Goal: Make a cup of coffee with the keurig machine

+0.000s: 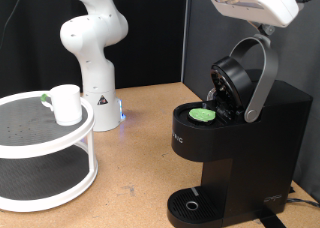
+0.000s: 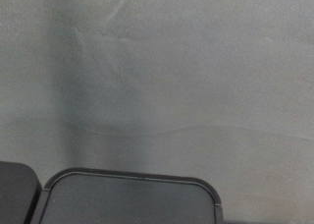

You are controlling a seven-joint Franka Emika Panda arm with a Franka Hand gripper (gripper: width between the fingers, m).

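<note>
The keurig machine (image 1: pixel 255 138) stands at the exterior view's right, boxy and black. Its lid (image 1: pixel 235 78) is raised, with the silver-grey arched handle (image 1: pixel 262 73) up. A dark pod with a green top (image 1: pixel 204 115) sits in the open pod holder. The round drip tray (image 1: pixel 192 204) at its base has nothing on it. The white cup (image 1: pixel 66 103) stands on the top shelf of a round white rack at the exterior view's left. My gripper (image 1: pixel 262 26) is at the top right, just above the lid handle; its fingers are not clear. The wrist view shows no fingers, mostly a grey wall, with dark machine parts along the bottom.
The round white two-tier rack (image 1: pixel 40 153) fills the exterior view's left. A small green thing (image 1: pixel 45 99) is at the cup's handle. The white robot arm base (image 1: pixel 95 58) stands behind the rack. A dark curtain hangs behind the wooden table (image 1: pixel 135 153).
</note>
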